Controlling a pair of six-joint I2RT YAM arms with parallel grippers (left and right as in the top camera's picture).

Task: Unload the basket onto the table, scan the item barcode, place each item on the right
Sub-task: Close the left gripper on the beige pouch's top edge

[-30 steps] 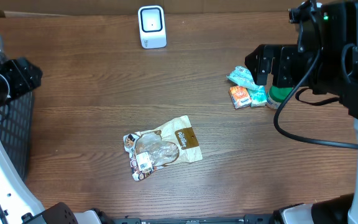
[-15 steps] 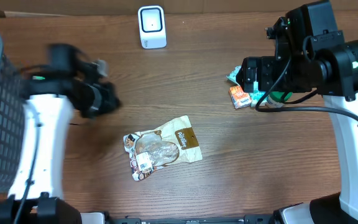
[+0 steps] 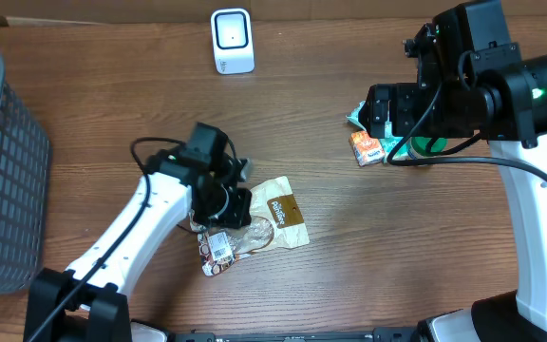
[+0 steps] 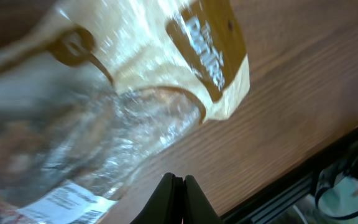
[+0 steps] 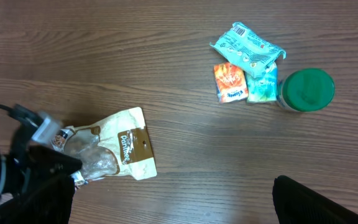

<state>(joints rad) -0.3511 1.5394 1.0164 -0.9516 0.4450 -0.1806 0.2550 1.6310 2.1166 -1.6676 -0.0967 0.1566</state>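
Note:
The item is a tan and brown snack pouch [image 3: 278, 217] with a clear window, lying flat in the middle of the table. Its white barcode label [image 3: 219, 248] faces up at the lower left corner. My left gripper [image 3: 228, 207] hangs over the pouch's left part. In the left wrist view its fingertips [image 4: 178, 185] are pressed together with nothing between them, beside the pouch [image 4: 135, 74] and its label [image 4: 67, 202]. The white scanner [image 3: 232, 41] stands at the table's far edge. My right gripper [image 3: 380, 109] is open at the back right, empty [image 5: 176, 190].
A teal packet [image 5: 248, 46], an orange packet [image 5: 229, 81] and a green-lidded bottle [image 5: 307, 90] lie together under the right arm. A grey wire basket [image 3: 3, 161] stands at the left edge.
The left arm swung in from the left edge to above the pouch, and its jaws closed. The right arm shifted slightly left and stays open.

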